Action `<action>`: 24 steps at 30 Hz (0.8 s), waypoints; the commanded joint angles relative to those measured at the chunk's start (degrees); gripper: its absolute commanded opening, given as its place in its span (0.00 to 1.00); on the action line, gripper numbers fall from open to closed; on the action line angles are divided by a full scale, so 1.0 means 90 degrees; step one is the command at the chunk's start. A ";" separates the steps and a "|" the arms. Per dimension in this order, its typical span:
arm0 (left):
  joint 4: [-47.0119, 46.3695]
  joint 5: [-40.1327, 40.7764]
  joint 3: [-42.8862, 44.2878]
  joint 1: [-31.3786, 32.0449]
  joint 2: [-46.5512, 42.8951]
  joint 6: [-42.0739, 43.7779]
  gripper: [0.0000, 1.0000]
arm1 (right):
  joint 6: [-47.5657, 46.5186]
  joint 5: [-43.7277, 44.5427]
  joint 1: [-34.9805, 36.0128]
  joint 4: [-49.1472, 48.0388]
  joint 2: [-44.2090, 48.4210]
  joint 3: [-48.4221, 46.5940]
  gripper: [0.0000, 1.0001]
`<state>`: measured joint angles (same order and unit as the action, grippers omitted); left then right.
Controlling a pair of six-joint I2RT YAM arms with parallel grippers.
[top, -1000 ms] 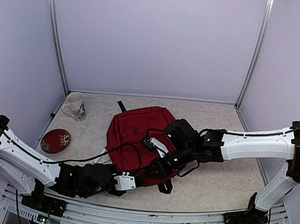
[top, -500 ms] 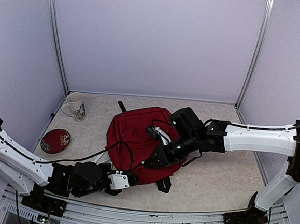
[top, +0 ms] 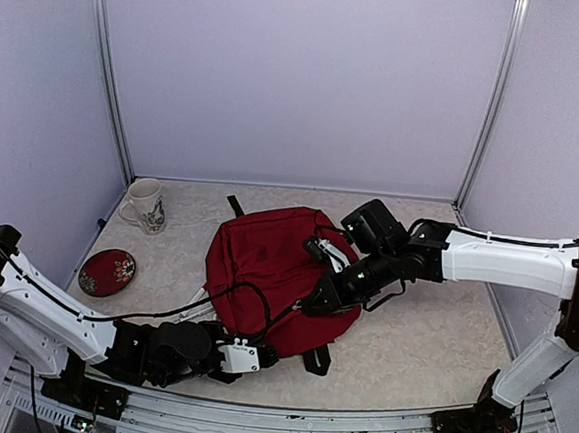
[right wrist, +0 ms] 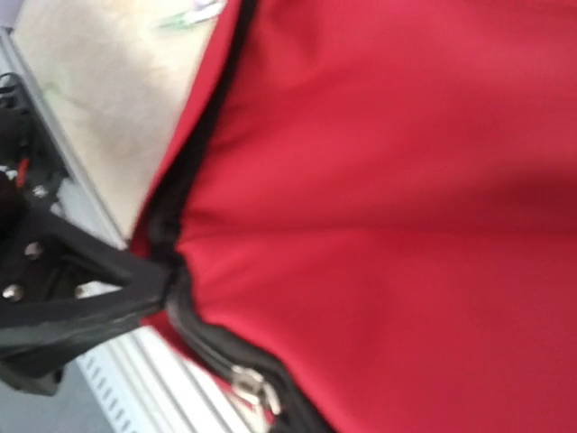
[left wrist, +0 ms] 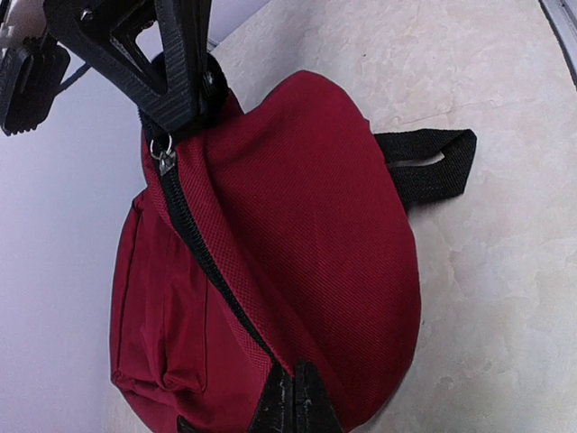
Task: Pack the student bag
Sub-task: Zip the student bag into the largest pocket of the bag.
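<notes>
**Robot lab test cell, not a home**

Boxed-in bench: plain pale wall panels (top: 300,77) on three sides, held by aluminium posts (top: 110,72), over a marble-look tabletop (top: 430,338). Two white robot arms, left arm (top: 52,308) and right arm (top: 506,264), are bolted to a metal rail (top: 283,422) at the near edge, with cables exposed. Props on the bench: dark-red backpack (top: 266,260), floral mug (top: 145,205), red saucer (top: 107,271).

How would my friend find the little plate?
Start at the big red backpack in the middle. Look left toward the wall, just in front of the mug. The plate is flat, round and dark red; the mug is tall and white.
</notes>
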<state>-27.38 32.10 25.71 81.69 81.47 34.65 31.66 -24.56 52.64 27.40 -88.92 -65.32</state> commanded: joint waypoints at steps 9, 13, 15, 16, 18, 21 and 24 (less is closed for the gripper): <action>0.0981 -0.0017 -0.0206 0.0084 0.0077 -0.0096 0.00 | -0.1115 0.1101 -0.1187 0.1147 0.0300 -0.0656 0.00; 0.0990 0.0088 -0.0203 0.0077 -0.0001 -0.0127 0.00 | -0.1388 0.1530 -0.1483 0.1526 0.0410 -0.0563 0.00; 0.0993 0.0098 -0.0201 0.0079 -0.0112 -0.0156 0.00 | -0.1542 0.1704 -0.1718 0.1681 0.0502 -0.0534 0.00; 0.0992 0.0105 -0.0209 0.0069 -0.0180 -0.0167 0.00 | -0.1622 0.1818 -0.1857 0.1757 0.0564 -0.0505 0.00; 0.0985 0.0145 -0.0243 0.0057 -0.0334 -0.0166 0.00 | -0.1772 0.2082 -0.2129 0.1859 0.0658 -0.0456 0.00; 0.0963 0.0189 -0.0286 0.0037 -0.0557 -0.0153 0.00 | -0.1929 0.2232 -0.2429 0.1806 0.0702 -0.0401 0.00; 0.0923 0.0174 -0.0322 -0.0034 -0.0724 -0.0152 0.00 | -0.2084 0.2073 -0.2449 0.1734 0.0495 -0.0422 0.00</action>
<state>-23.59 33.04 25.17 81.56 76.93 33.85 15.66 -11.70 33.08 43.88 -84.79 -68.97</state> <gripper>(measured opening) 0.006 0.005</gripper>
